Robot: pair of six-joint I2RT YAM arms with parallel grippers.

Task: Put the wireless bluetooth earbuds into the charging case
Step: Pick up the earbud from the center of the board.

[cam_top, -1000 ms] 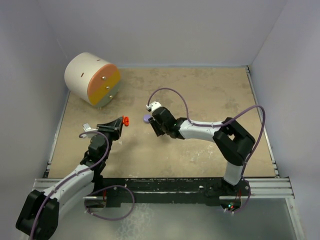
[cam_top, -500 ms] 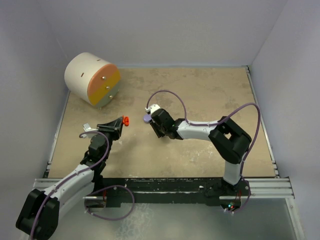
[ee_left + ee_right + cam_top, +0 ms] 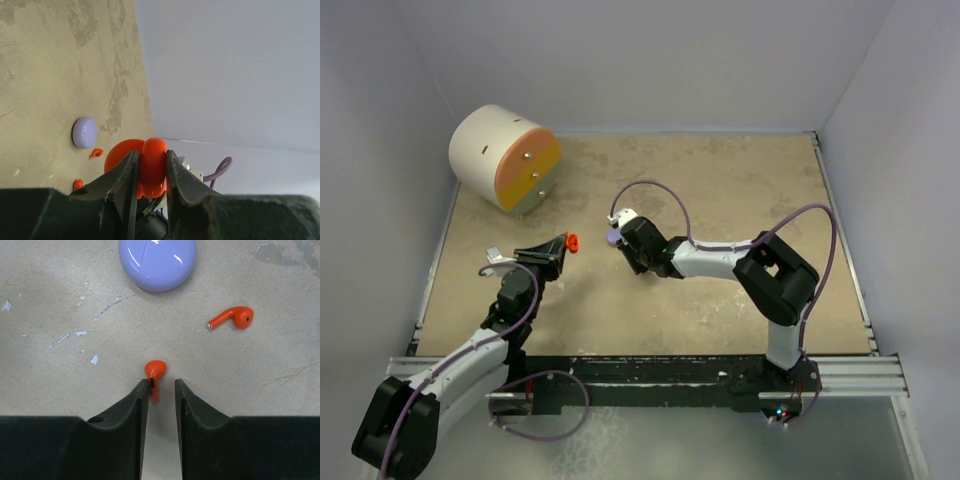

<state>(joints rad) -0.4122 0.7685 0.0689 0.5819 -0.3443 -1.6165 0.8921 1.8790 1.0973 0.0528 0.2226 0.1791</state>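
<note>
right claw low on the worktop, jaws narrowly apart either side of a red earbud: stem against one finger, off centre, head poking past the tips. left claw clamped on the red charging case. risk, as i judge it: that finger shoves the stem first and the bud spins or squirts forward toward the lavender case, or i pinch only the thin stem and it twists; the second red earbud lies well apart.
</note>
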